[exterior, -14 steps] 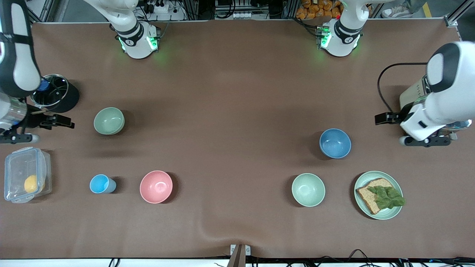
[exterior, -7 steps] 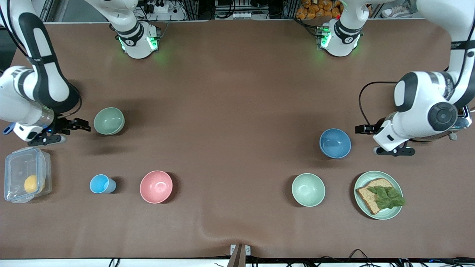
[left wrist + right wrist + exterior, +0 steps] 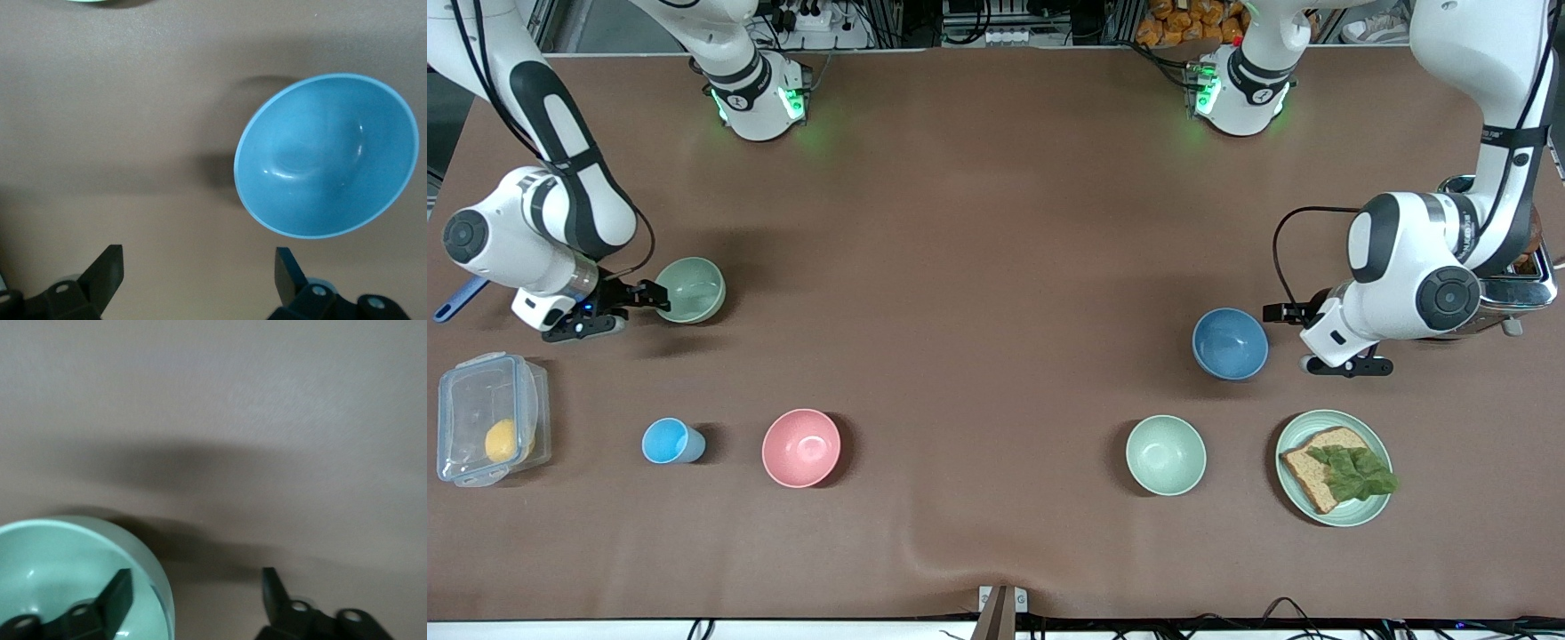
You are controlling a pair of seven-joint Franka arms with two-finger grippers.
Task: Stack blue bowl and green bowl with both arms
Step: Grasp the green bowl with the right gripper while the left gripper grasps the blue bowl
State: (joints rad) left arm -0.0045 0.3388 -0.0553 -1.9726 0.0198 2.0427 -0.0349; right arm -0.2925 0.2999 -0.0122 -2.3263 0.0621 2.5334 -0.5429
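Note:
The green bowl (image 3: 692, 289) stands upright toward the right arm's end of the table. My right gripper (image 3: 643, 311) is open at its rim. In the right wrist view the gripper (image 3: 197, 587) has one finger over the inside of the bowl (image 3: 60, 567) and the other outside, so the bowl's wall is between the jaws. The blue bowl (image 3: 1230, 343) stands upright toward the left arm's end. My left gripper (image 3: 1286, 338) is open beside it. In the left wrist view the gripper (image 3: 200, 263) holds only bare table, and the blue bowl (image 3: 327, 157) lies just off one fingertip.
A pale mint bowl (image 3: 1165, 455) and a green plate (image 3: 1289, 436) with bread and lettuce lie nearer the front camera than the blue bowl. A pink bowl (image 3: 801, 447), a light-blue cup (image 3: 669, 441) and a clear lidded box (image 3: 489, 418) lie nearer than the green bowl. A metal appliance (image 3: 1529, 280) stands by the left arm.
Both arms have swung in from the table's ends. The right gripper has come to the green bowl's rim. The left gripper has come close beside the blue bowl. The bowls have not moved.

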